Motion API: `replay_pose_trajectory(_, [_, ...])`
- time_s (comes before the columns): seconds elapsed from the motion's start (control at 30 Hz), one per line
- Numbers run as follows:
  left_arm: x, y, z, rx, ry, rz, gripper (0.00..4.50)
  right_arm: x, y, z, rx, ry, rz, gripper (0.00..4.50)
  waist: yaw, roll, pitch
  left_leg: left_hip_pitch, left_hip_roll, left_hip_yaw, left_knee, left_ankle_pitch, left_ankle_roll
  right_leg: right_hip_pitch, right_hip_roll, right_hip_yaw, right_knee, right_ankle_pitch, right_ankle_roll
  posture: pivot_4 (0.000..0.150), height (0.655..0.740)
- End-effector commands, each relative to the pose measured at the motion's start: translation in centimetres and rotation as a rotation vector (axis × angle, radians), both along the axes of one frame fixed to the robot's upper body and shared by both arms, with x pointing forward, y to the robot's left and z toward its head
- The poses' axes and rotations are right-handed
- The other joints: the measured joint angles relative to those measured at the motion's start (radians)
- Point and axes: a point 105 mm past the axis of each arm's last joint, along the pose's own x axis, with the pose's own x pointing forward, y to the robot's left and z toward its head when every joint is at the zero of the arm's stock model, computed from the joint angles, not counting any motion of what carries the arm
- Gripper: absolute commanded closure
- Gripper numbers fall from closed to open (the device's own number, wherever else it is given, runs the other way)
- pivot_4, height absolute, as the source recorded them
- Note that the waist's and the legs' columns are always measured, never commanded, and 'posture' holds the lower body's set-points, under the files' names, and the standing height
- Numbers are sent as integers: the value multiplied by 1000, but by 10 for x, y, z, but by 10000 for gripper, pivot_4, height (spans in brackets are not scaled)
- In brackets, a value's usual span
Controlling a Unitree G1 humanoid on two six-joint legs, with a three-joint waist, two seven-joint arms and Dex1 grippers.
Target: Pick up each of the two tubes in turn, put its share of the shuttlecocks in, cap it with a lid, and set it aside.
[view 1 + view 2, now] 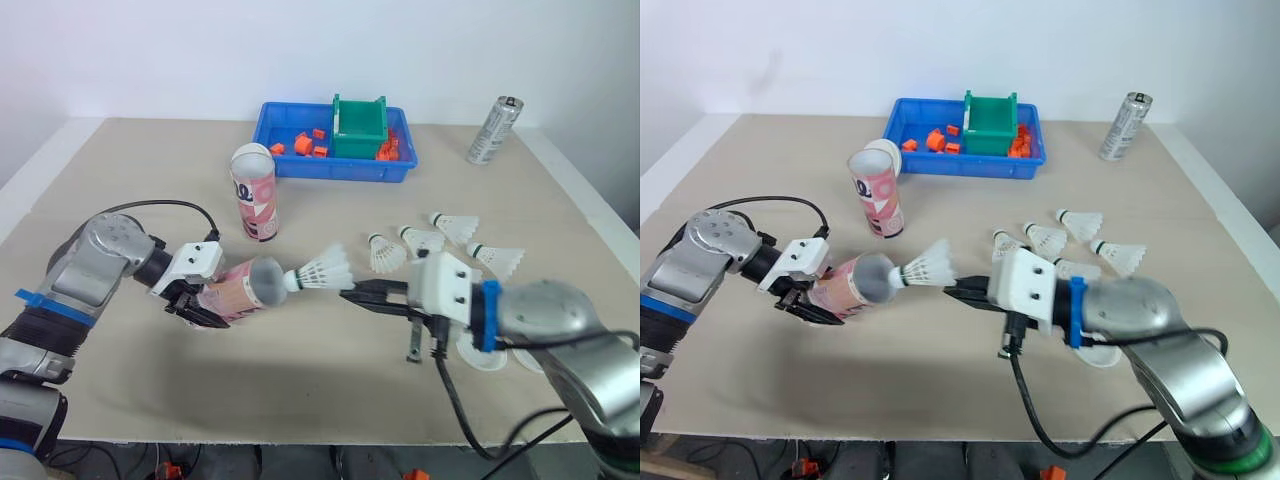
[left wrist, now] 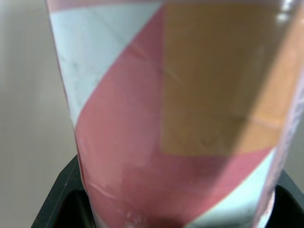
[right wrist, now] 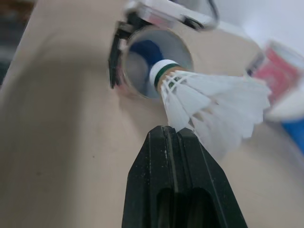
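My left gripper (image 1: pixel 200 298) is shut on a pink and white tube (image 1: pixel 238 289), held tilted over the table with its open mouth facing right. The tube's wall (image 2: pixel 161 118) shows close up in the left wrist view. A white shuttlecock (image 1: pixel 322 270) hangs with its cork at the tube's mouth (image 3: pixel 154 61). My right gripper (image 1: pixel 349 288) is shut on the lower edge of its feather skirt (image 3: pixel 213 109). A second pink tube (image 1: pixel 255 196) with a white top stands upright behind.
Several loose shuttlecocks (image 1: pixel 420 240) lie right of centre. White lids (image 1: pixel 482 356) lie partly under my right arm. A blue tray (image 1: pixel 335 168) with orange parts and a green box (image 1: pixel 358 126) sits at the back, a silver can (image 1: pixel 493 130) at the back right.
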Motion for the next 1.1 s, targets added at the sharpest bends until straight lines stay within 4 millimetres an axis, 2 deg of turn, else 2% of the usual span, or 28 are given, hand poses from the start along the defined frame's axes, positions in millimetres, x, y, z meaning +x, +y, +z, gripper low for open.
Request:
replay_pose_trajectory(0.03, [-1, -3, 4, -13, -3, -11, 15506, 5, 13, 3, -43, -61, 109, 44710, 1, 0, 0, 0, 0, 0, -1, 0, 0, 0, 0, 0, 0, 0, 0, 1500, 7309])
replay_pose_trajectory(0.27, [-3, -2, 4, -16, 2, -4, 15506, 8, 32, 1, -74, -67, 208, 44710, 4, 0, 0, -2, 0, -1, -3, 0, 0, -2, 1, 0, 4, -2, 3, 1500, 7309])
replay_pose_trajectory(0.33, [-3, -2, 5, -17, 1, -2, 15506, 8, 32, -2, -97, -22, 222, 38372, 4, 0, 0, -1, 0, -2, -2, 0, 0, -3, 1, 0, 7, -3, 3, 1500, 7309])
replay_pose_trajectory(0.4, [-3, -2, 5, -18, 0, -1, 15506, 9, 32, 3, -76, 22, 222, 29666, 4, 0, 0, -1, 0, -2, -2, 0, 0, -4, 1, 0, 10, -5, 1, 1500, 7309])
replay_pose_trajectory(0.43, [-3, -2, 5, -19, 0, 0, 15506, 9, 32, 7, -55, 27, 215, 27242, 3, 0, 0, -1, 0, -2, -2, 0, 0, -4, 2, 0, 11, -5, 0, 1500, 7309])
replay_pose_trajectory(0.47, [-3, -2, 5, -21, 1, 1, 15506, 9, 30, 13, -18, 46, 204, 21103, 3, 0, 0, 0, 0, -2, -2, 0, 0, -4, 2, 0, 12, -5, 0, 1500, 7309])
replay_pose_trajectory(0.53, [-4, -2, 5, -22, 2, 3, 15506, 6, 24, 23, 45, 109, 184, 13032, 3, 0, 0, 0, 0, -2, -2, 0, 1, -4, 2, -1, 12, -6, -3, 1500, 7309])
replay_pose_trajectory(0.67, [-5, -2, 5, -25, 3, 3, 15506, 11, 0, 39, 215, 178, 47, 13032, 4, -1, 0, -1, 0, -2, -1, 0, 0, -4, 2, 0, 12, -6, -2, 1500, 7309])
replay_pose_trajectory(0.73, [-6, -2, 5, -27, 4, 3, 15506, 22, -18, 34, 270, 187, -109, 13032, 4, -1, 0, -1, 0, -3, -2, 0, 1, -4, 2, -1, 12, -6, -1, 1500, 7309])
replay_pose_trajectory(0.8, [-7, -2, 4, -30, 7, 6, 15506, 35, -39, 10, 316, 200, -334, 13032, 6, -2, 0, -1, 0, -3, -2, 0, 1, -4, 2, -1, 12, -6, -1, 1500, 7309])
replay_pose_trajectory(0.93, [-8, -1, 2, -33, 10, 12, 15506, 35, -46, -34, 364, 286, -567, 13032, 3, -1, 0, -1, 0, -3, -4, 0, 1, -4, 2, -2, 13, -7, 0, 1500, 7309])
replay_pose_trajectory(1.03, [-9, 0, 2, -36, 13, 19, 15506, 41, -50, -50, 403, 292, -713, 13032, -4, -1, 0, 0, 0, -3, -3, 0, 1, -5, 2, -2, 13, -6, -3, 1500, 7309])
replay_pose_trajectory(1.1, [-9, 0, 1, -35, 15, 21, 15506, 43, -46, -56, 411, 292, -743, 13032, -4, -1, 0, 0, 0, -3, -3, 1, 2, -5, 2, -2, 13, -6, -4, 1500, 7309])
